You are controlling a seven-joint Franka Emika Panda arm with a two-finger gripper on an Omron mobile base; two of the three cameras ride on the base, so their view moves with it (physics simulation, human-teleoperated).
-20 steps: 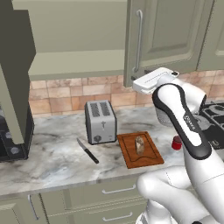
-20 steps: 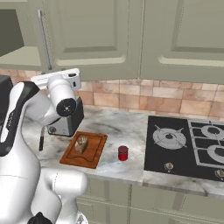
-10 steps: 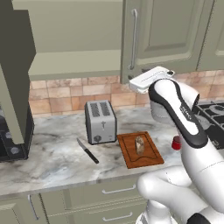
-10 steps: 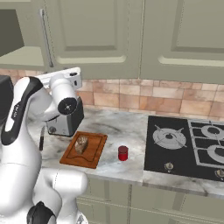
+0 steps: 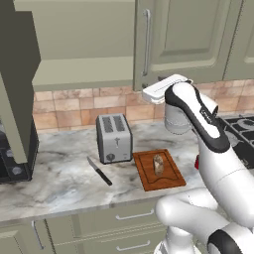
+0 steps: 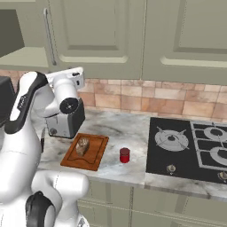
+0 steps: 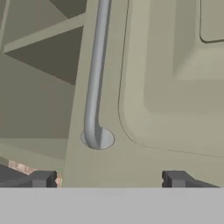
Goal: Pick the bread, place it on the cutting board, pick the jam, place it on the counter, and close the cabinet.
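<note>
Bread (image 6: 82, 146) on cutting board (image 6: 95, 158), jam (image 6: 124, 155) just beside on counter (image 6: 125, 126).

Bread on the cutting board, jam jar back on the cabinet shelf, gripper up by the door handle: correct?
Not the jam: the right base view shows it on the counter, right of the cutting board. The bread and the gripper by the handle are as stated.

A: Both base cameras are looking down from behind the arm, left and right, sharing the counter (image 5: 64, 173) and cutting board (image 6: 95, 155).

B: Hand camera is facing the cabinet (image 7: 175, 87) door closely, ahead of the gripper (image 7: 109, 179).
</note>
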